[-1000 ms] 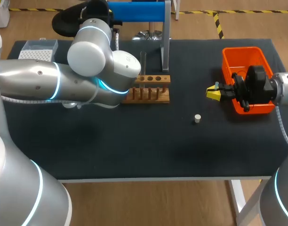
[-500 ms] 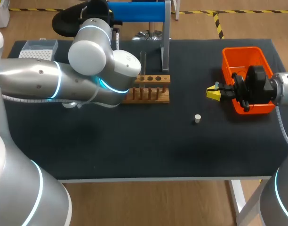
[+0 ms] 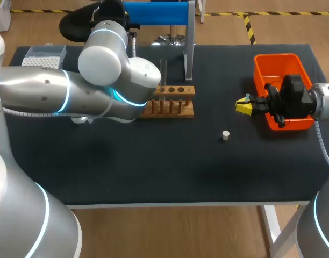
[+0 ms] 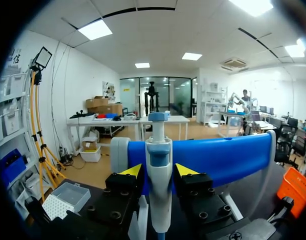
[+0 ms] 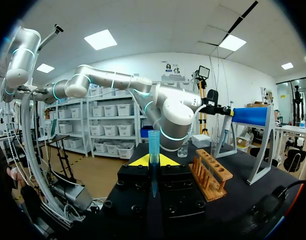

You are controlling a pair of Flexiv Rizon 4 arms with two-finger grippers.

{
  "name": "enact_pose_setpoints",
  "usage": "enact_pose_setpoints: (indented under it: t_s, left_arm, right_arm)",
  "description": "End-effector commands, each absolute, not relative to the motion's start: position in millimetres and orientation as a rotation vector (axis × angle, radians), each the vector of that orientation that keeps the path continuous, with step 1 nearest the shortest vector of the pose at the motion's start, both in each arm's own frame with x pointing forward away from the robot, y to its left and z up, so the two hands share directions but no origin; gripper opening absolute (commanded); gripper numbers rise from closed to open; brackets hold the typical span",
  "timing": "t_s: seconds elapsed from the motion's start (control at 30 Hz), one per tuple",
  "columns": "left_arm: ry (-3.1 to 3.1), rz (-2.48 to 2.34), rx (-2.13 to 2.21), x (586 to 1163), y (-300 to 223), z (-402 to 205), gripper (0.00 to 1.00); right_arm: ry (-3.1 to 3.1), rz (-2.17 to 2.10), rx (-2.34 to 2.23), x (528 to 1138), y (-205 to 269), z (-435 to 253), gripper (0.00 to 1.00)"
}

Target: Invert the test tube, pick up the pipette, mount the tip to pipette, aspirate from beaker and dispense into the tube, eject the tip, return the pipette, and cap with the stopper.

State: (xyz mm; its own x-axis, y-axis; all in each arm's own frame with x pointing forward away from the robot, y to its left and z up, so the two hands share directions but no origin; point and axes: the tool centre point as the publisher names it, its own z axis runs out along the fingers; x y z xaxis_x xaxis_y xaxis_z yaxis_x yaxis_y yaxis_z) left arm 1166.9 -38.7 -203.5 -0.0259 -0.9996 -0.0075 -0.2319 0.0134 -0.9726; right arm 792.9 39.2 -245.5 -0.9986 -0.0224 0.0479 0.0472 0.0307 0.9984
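In the left wrist view a white pipette [image 4: 159, 175] with a blue top hangs on the blue bar of its stand [image 4: 223, 157]. My left gripper [image 4: 159, 171] is shut on its body. In the head view my left arm covers that gripper, at the back by the stand [image 3: 156, 13]. My right gripper [image 3: 244, 106] hovers left of the orange bin and is shut on a blue pipette tip [image 5: 153, 147], which stands up between its fingers. A clear test tube [image 3: 164, 72] stands in the wooden rack [image 3: 172, 102]. The small white stopper [image 3: 225, 135] lies on the mat in front of the rack.
An orange bin [image 3: 283, 80] sits at the right, under my right wrist. A white tip box [image 3: 43, 56] is at the back left. The stand's grey post [image 3: 189, 48] rises just behind the rack. My left arm lies across the left half of the table.
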Motion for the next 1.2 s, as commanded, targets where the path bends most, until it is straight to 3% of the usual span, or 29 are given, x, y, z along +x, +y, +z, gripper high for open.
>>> enact_pose_setpoints:
  t_s: [0.03, 0.07, 0.13, 0.17, 1.2]
  left_arm:
    - [1.4, -1.106, -1.356, 1170, -39, -205, 0.32]
    - [1.4, -1.105, -1.357, 1170, -39, -205, 0.26]
    - [1.399, -1.106, -1.358, 1170, -39, -205, 0.03]
    - [1.399, -1.105, -1.359, 1170, -39, -206, 0.0]
    - [1.515, -1.292, -1.151, 1148, -43, -142, 0.0]
  right_arm:
    - [-2.221, -2.153, -0.028, 792, 39, -245, 0.0]
    - [-2.221, -2.153, -0.028, 792, 39, -245, 0.0]
    - [-2.221, -2.153, -0.028, 792, 39, -245, 0.0]
    - [-2.221, -2.153, -0.028, 792, 39, -245, 0.0]
    - [-2.221, -2.153, -0.028, 792, 39, -245, 0.0]
